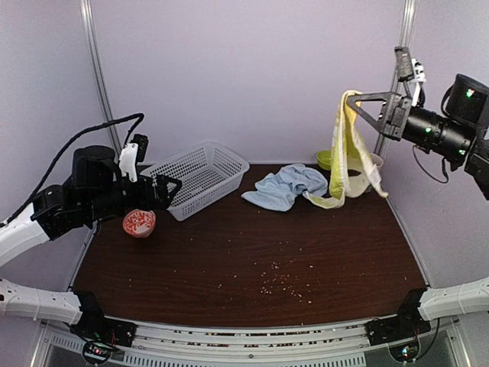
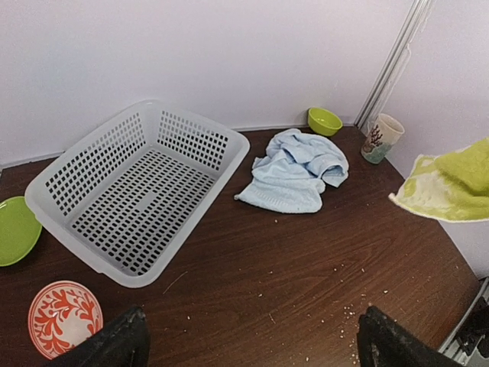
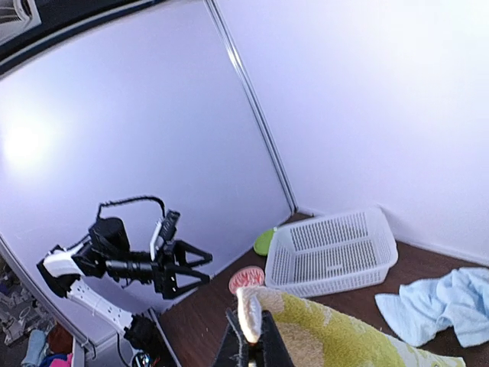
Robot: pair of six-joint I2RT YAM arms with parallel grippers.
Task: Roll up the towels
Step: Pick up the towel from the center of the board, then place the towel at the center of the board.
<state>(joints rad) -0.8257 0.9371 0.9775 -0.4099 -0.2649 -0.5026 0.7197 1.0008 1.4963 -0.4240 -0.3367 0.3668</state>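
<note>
My right gripper (image 1: 353,98) is shut on the top edge of the lime-green lemon-print towel (image 1: 348,153) and holds it high at the back right; its lower end hangs clear of the table. The wrist view shows the fold pinched between the fingers (image 3: 250,329). The pale blue towel (image 1: 284,187) lies crumpled on the table beside it, also in the left wrist view (image 2: 294,172). My left gripper (image 1: 170,191) is open and empty, raised at the left near the basket, its fingertips (image 2: 122,344) wide apart.
A white mesh basket (image 1: 197,177) stands at the back left. A red-patterned bowl (image 1: 139,222) sits by it, with a green plate (image 2: 14,229) behind. A green bowl (image 2: 325,120) and a cup (image 2: 380,138) stand at the back right. Crumbs (image 1: 279,281) dot the table.
</note>
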